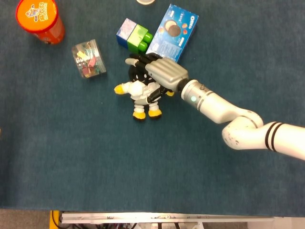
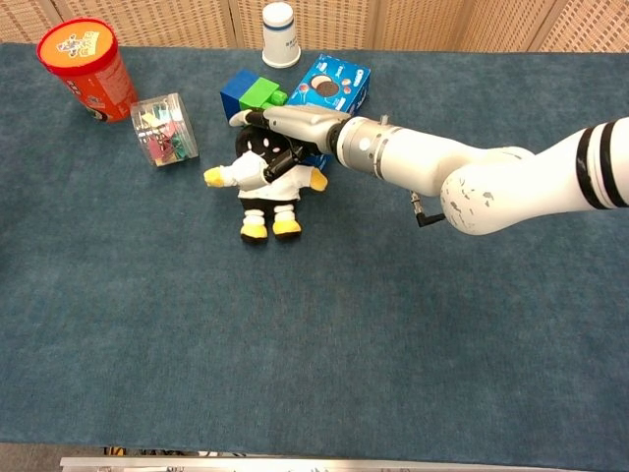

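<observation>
the right hand (image 1: 159, 72) lay over the head and upper body of the plush doll (image 1: 142, 95), palm down, its dark fingers (image 1: 138, 61) reaching past the doll's black head toward 10 o'clock. the fingers lay close side by side and slightly bent over the head; in the chest view the thumb (image 2: 278, 163) pressed in at the doll's chest from below, so the doll's head sat between thumb and fingers. whether the grip had fully closed could not be told. the doll lay on its back on the blue cloth table (image 1: 95, 167), near the middle of the far half, yellow feet pointing toward 6 o'clock and arms spread to 9 and 3 o'clock.

at 12 o'clock from the doll, just beyond the fingertips, stood a blue and green block toy (image 1: 134, 36). at 1 o'clock lay a blue biscuit box (image 1: 174, 31), closed and flat, just beside the block toy. at 10 o'clock from the doll lay a clear plastic box (image 1: 88, 59) on its side, holding small coloured clips. further out at 10 o'clock stood a red canister (image 1: 40, 20) with an orange lid on, contents hidden. in the chest view a white bottle (image 2: 280, 34) stood at the far edge at 12 o'clock, its contents not visible.

the left hand was out of both views.
</observation>
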